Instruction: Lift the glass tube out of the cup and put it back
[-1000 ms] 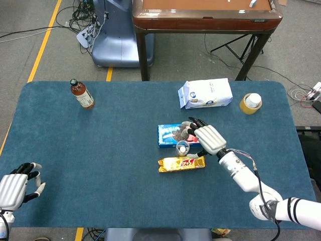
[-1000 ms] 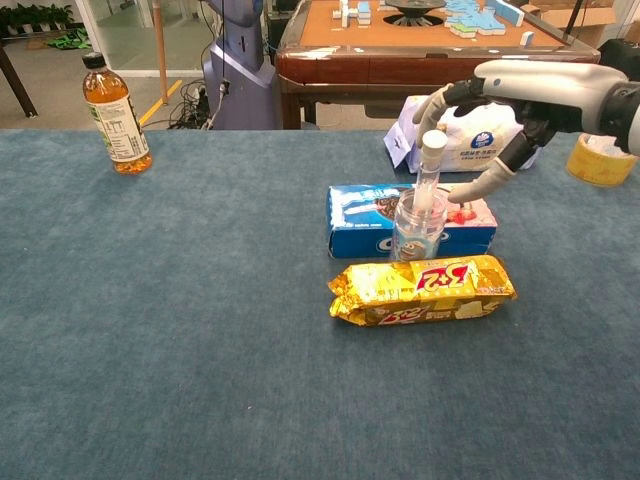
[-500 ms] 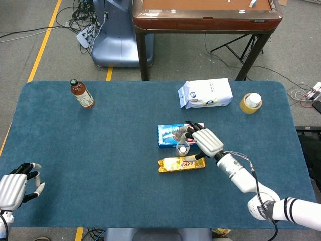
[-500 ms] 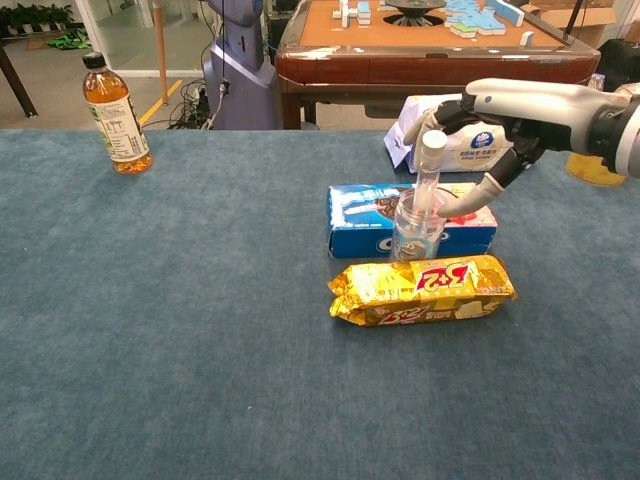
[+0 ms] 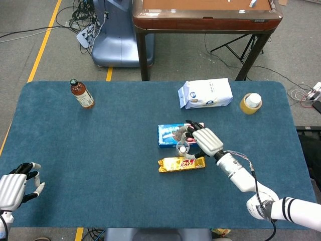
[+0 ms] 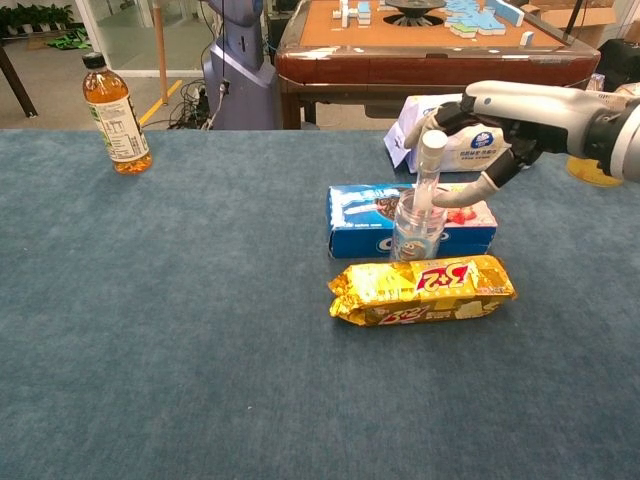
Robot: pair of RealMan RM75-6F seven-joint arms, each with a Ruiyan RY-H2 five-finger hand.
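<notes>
Right hand (image 6: 487, 135) reaches level, fingers curled around the glass tube (image 6: 428, 172) standing in the cup (image 6: 417, 230); grip uncertain.

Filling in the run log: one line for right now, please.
phase: reach | right hand: fingers around glass tube, grip unconfirmed | tube: upright in cup | left hand: idle, table edge

The right robot hand (image 6: 490, 130) has moved in toward the glass tube (image 6: 428, 175), its fingers now closing around the tube's top.
</notes>
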